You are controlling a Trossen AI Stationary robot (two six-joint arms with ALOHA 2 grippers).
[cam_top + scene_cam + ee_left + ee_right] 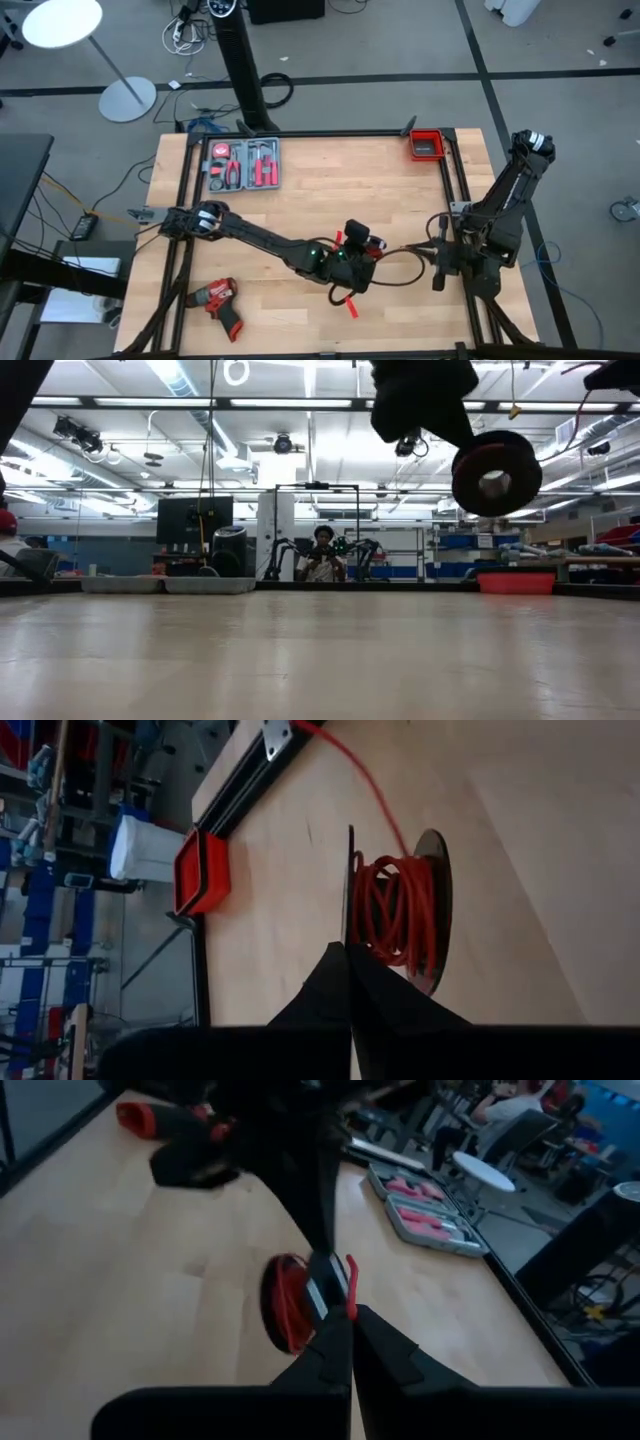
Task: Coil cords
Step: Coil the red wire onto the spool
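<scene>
Two dark robot arms meet over the near-centre of a pale wooden worktop [320, 190], seen from above. The left gripper [352, 262], reaching in from the worktop's left edge, has its fingers pressed together on the rim of a black spool [432, 910] held in the air and wound with thin red wire [395, 915]; a loose strand of that wire runs off through the air to the right gripper. The left wrist view shows the fingertips meeting right at the spool's near flange. The right gripper [437, 262], coming in from the right side, also has its fingers pressed together and holds the end of the red wire. A black cable [395, 268] loops between the two arms. A red-and-black drill [218, 302] lies at the near left, a tray of red-handled hand tools [243, 163] sits at the far left, and a red bin [427, 145] sits at the far right edge.
</scene>
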